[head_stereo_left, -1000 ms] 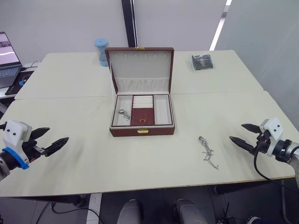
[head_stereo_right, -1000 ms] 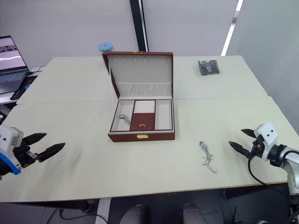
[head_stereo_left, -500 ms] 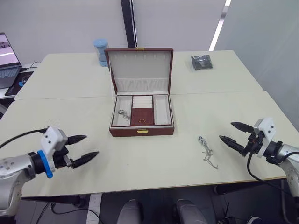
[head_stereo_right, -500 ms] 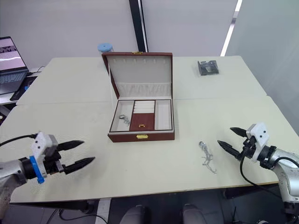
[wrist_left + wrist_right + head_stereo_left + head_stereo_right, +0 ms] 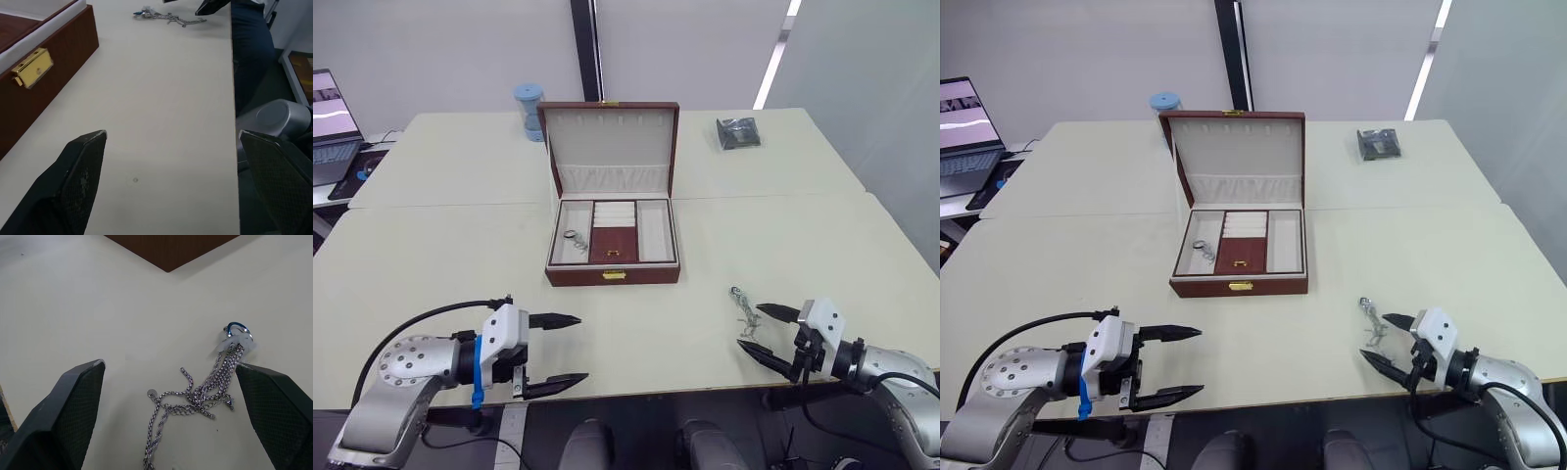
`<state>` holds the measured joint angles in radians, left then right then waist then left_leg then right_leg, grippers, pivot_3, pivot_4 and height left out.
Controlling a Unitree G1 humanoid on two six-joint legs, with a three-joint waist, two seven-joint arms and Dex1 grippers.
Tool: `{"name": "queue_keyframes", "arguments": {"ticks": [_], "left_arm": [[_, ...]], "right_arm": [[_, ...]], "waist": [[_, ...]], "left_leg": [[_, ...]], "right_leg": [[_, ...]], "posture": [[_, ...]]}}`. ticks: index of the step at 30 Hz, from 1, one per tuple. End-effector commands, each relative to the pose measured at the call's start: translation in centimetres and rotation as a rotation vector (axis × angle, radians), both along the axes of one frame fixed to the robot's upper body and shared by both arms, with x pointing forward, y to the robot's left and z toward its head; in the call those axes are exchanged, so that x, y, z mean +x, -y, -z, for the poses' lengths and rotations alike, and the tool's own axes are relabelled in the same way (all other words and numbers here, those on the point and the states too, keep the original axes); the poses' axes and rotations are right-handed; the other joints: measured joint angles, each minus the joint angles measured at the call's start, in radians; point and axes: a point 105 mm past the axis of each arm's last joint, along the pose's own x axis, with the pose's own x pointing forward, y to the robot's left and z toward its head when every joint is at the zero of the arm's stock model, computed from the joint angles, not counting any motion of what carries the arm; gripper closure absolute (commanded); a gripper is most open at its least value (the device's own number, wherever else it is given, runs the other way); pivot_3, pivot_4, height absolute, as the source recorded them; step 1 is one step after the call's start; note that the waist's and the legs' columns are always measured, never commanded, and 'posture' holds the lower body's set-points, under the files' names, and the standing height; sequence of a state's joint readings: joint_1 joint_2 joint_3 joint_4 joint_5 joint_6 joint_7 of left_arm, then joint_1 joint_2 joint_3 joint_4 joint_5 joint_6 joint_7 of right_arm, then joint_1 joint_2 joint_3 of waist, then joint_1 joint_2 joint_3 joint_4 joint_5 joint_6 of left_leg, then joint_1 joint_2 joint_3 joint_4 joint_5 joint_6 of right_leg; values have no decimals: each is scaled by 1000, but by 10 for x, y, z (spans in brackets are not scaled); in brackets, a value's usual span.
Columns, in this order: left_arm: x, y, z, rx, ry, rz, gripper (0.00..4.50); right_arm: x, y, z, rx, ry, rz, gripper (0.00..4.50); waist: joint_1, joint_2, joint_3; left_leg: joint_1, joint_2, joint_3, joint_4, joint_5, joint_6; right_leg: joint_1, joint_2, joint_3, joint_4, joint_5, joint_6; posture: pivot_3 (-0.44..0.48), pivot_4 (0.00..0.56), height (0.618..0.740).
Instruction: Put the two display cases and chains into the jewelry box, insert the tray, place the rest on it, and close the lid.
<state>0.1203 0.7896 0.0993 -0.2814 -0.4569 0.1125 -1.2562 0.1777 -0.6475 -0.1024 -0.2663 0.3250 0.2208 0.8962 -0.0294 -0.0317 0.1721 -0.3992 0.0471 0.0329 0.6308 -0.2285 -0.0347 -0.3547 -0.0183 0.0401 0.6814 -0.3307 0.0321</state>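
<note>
No readable brand, label or writing anywhere on the task's things. Jewelry box (image 5: 613, 259) standing open ahead of both grippers, between them, long axis running left to right, gold clasp (image 5: 614, 275) facing the robot; reddish-brown wood grain outside, cream lining within. Lid (image 5: 611, 150) upright at the back, a row of hooks near its top edge and a gathered pocket below. Tray (image 5: 612, 231) seated in the box: cream side compartments, ridged cream rolls above a brown centre section; a small silvery ring-like piece in the left compartment, something small and gold on the brown part. Chains (image 5: 200, 393), a tangle of fine silver links with a blue-tinged ring at one end, lying on the pale table (image 5: 440, 255) directly before the right gripper (image 5: 763, 331), partly between its open fingertips, strands stretched roughly from the box side toward the robot. Right gripper spread wide, empty. Left gripper (image 5: 556, 350) likewise wide apart and empty, low over the table's near edge, box ahead and to its right. Display cases, dark and flat, on the far right of the table, well beyond the right gripper.
</note>
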Motion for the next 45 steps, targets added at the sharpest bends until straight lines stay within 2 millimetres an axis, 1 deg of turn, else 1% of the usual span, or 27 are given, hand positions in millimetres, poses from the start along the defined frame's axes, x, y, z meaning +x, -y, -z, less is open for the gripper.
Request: {"name": "queue_keyframes", "arguments": {"ticks": [1,5,9,12,15,17,20,23,26,29,33,36,41,42,45], "left_arm": [[0,18,-11,-25,54,81,0],[1,23,-12,-31,51,97,0],[5,22,-13,-37,50,90,0],[9,21,-14,-54,46,66,0],[9,20,-12,-55,42,65,0],[8,20,-11,-60,36,65,0],[7,21,-9,-71,27,64,0],[7,21,-7,-72,26,66,0],[7,20,-6,-73,25,64,0],[8,19,-4,-73,25,62,0],[9,19,-1,-74,25,62,0],[10,18,0,-75,26,60,0],[10,17,3,-80,27,59,0],[10,18,4,-81,26,59,0],[10,18,5,-82,25,58,0]], "right_arm": [[7,-6,-2,-11,48,39,17],[11,-8,6,-46,33,70,17],[7,-9,20,-55,-45,79,17],[6,-3,30,-85,-78,109,17],[5,1,35,-104,-91,128,17],[2,3,41,-135,-113,124,17],[-3,8,53,-199,-150,117,624],[-4,12,56,-223,-160,122,1508],[-3,12,56,-225,-158,128,2017],[-2,13,57,-226,-157,135,2327],[2,16,56,-218,-158,160,2611],[6,18,52,-187,-163,187,2717],[9,20,47,-154,-167,203,2743],[9,20,47,-153,-170,205,2823],[8,21,46,-138,-186,211,3311]], "waist": [[0,0,0],[-1,0,0],[0,-1,-1],[-1,-3,-3],[-1,-5,-5],[-1,-6,-6],[0,-9,-9],[1,-14,-17],[1,-17,-23],[2,-17,-24],[2,-17,-24],[2,-17,-24],[2,-17,-24],[3,-17,-24],[4,-16,-24]], "left_leg": [[0,0,0,0,0,0],[0,0,0,0,0,0],[0,0,0,0,0,0],[1,0,0,0,0,0],[1,0,0,0,0,0],[2,0,-1,0,0,0],[2,0,-1,1,0,0],[2,0,-1,1,0,0],[4,0,-1,1,0,0],[6,0,-1,1,0,0],[8,0,-1,1,0,0],[8,0,-1,1,0,0],[8,0,-1,1,0,0],[7,0,-1,1,0,0],[7,0,-1,1,0,0]], "right_leg": [[0,0,0,0,0,0],[0,0,1,0,0,0],[0,0,0,0,0,0],[1,0,0,0,0,0],[2,0,0,0,0,0],[2,0,-1,0,0,0],[2,0,-1,0,0,0],[3,0,-1,-1,0,0],[5,0,-1,-1,0,0],[7,-1,-1,-1,0,0],[8,-1,-1,-1,0,0],[8,-1,0,-1,0,0],[8,-1,0,-1,0,0],[8,-1,0,-1,0,0],[8,-2,-1,-1,0,0]], "posture": [[0,150,740],[0,150,740],[0,150,740],[0,150,740],[0,150,740],[0,150,740],[0,150,740],[0,150,740],[0,150,740],[0,150,740],[0,150,740],[0,150,740],[0,150,740],[0,150,740],[0,150,740]]}}
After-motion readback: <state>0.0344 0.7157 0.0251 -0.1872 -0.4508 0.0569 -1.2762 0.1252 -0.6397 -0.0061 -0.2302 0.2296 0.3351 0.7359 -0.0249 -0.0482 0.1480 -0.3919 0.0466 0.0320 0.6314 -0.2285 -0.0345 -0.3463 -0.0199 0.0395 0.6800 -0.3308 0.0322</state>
